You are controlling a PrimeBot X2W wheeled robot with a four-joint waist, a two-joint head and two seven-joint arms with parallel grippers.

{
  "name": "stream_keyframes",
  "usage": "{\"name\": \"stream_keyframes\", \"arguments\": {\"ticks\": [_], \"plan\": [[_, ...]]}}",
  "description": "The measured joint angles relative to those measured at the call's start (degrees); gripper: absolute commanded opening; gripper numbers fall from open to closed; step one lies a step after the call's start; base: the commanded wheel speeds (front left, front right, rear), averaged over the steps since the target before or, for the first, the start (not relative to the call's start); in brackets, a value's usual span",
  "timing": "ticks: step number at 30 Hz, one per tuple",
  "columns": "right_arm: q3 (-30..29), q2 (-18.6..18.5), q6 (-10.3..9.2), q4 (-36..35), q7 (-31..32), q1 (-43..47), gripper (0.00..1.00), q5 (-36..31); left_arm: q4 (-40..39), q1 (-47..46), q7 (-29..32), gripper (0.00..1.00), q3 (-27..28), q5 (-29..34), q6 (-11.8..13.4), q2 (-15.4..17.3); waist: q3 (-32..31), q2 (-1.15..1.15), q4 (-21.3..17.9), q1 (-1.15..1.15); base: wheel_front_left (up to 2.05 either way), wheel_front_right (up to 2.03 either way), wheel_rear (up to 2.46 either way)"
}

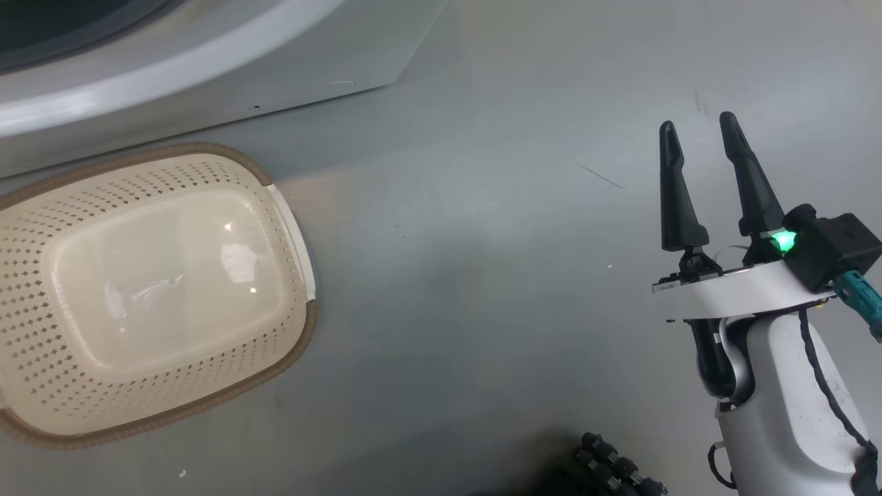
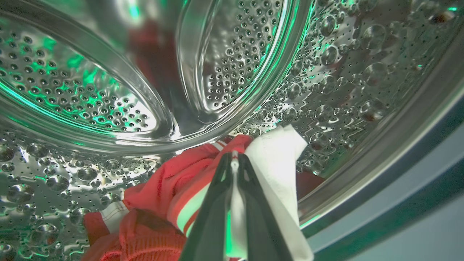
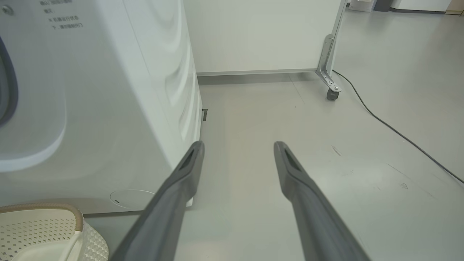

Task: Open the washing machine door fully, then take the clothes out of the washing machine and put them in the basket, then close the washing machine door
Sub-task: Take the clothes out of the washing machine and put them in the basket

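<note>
Inside the steel drum of the washing machine, my left gripper is shut on the clothes. A white fold of the red, white-striped fabric is pinched between its fingers, and the heap lies on the drum's low wall. On the floor in front of the machine stands the cream basket, with nothing in it. My right gripper hangs open over bare floor, well to the right of the basket. The washing machine door is out of view.
In the right wrist view, the open right gripper points past the machine's white side and the basket's rim. Behind stand a white panel on a castor and a black cable across the grey floor.
</note>
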Motion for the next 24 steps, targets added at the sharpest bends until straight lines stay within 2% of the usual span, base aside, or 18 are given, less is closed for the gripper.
{"name": "stream_keyframes", "arguments": {"ticks": [6, 24], "plan": [[-0.74, -0.02, 0.36, 0.11, 0.0, 0.01, 1.0, -0.77, -3.13, 5.29, -7.9, 0.0, 0.58, 1.49, 0.05, -1.27, -1.17, 0.0, 1.63, 0.0, 0.0, 0.0, 0.0], [-2.0, -0.09, 1.15, 1.53, 0.0, 1.43, 1.0, -3.89, -10.71, 23.85, -26.63, 0.0, 0.54, 5.22, 6.48, -6.83, -7.74, 0.0, 6.21, 0.0, 0.0, 0.0, 0.0]]}}
